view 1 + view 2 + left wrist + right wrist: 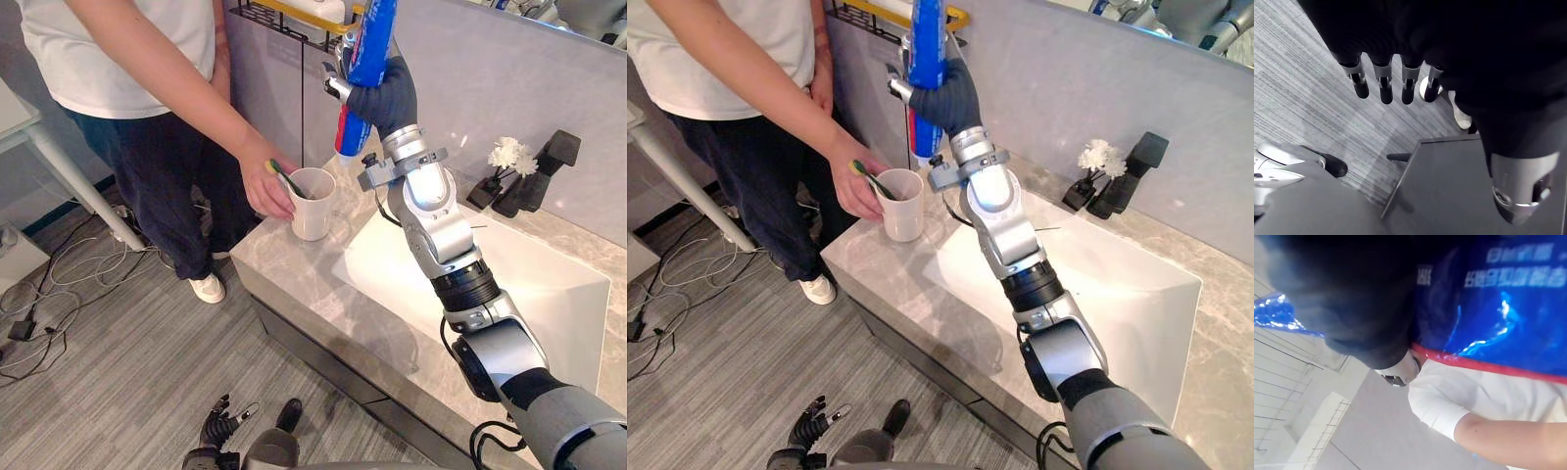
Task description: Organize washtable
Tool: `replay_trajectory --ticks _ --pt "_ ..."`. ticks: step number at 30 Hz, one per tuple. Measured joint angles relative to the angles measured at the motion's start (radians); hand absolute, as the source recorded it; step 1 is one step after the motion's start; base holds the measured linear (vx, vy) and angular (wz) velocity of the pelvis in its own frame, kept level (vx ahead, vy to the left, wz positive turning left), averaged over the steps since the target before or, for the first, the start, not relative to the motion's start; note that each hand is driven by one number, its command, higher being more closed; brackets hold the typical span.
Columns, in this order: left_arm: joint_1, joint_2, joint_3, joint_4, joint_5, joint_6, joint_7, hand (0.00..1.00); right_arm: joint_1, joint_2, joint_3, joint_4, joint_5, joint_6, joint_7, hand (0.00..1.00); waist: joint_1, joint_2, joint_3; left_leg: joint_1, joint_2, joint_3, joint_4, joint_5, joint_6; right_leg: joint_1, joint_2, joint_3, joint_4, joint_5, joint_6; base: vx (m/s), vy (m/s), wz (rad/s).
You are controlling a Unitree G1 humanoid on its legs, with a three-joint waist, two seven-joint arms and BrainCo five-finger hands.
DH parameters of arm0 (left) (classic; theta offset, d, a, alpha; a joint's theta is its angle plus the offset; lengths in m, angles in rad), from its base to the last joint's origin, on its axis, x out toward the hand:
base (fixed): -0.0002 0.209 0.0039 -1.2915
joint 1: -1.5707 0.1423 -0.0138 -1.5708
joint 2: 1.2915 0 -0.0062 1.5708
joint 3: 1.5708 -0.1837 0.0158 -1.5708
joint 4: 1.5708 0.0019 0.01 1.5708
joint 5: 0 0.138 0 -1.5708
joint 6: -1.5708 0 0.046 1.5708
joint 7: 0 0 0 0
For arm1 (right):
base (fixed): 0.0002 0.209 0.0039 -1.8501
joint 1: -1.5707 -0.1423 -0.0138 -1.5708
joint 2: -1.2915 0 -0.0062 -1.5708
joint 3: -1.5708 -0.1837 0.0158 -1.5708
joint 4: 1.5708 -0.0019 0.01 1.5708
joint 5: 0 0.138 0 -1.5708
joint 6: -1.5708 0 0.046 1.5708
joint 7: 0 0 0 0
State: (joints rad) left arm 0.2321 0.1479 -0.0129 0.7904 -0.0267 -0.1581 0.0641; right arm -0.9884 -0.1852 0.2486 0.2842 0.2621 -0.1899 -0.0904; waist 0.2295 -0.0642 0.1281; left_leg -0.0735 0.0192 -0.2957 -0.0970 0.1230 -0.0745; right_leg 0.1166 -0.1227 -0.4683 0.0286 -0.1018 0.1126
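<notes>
My right hand (389, 96) is raised beside the wall, shut on a blue toothpaste tube (368, 54) with a red band and a white cap end pointing down. In the right wrist view the tube (1528, 298) lies across the dark palm. Below it on the marble counter (294, 279) stands a white cup (312, 203) with a green toothbrush (287, 178) in it. A person's hand (263, 184) grips the cup from the left. My left hand (220, 426) hangs low near the floor, its fingers (1385, 83) relaxed and holding nothing.
A white sink basin (549, 284) lies right of the cup. Against the back wall stand a white flower (506, 155) and a black fixture (551, 162). A black wire shelf (284, 22) hangs above the counter's left end. The person stands at the counter's left.
</notes>
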Motion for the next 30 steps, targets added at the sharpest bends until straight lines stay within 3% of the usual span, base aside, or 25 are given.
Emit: replay_trajectory --ticks 13,30 --pt "-0.002 0.014 -0.028 0.005 -0.001 0.002 0.003 0.00 -0.060 0.003 0.004 0.098 0.000 0.005 -0.017 1.00 0.013 0.001 0.024 -0.019 0.015 0.006 0.001 0.003 -0.005 -0.011 0.012 -0.003 -0.011 -0.002 -0.004 0.00 -0.012 0.00" --pt "-0.011 0.025 -0.069 0.005 0.000 0.016 0.007 0.00 -0.064 0.029 0.038 0.114 0.013 0.012 -0.004 1.00 0.004 0.020 0.035 0.004 0.019 0.021 0.001 0.001 -0.007 0.002 0.016 0.013 -0.011 -0.004 -0.008 0.00 -0.002 -0.02"
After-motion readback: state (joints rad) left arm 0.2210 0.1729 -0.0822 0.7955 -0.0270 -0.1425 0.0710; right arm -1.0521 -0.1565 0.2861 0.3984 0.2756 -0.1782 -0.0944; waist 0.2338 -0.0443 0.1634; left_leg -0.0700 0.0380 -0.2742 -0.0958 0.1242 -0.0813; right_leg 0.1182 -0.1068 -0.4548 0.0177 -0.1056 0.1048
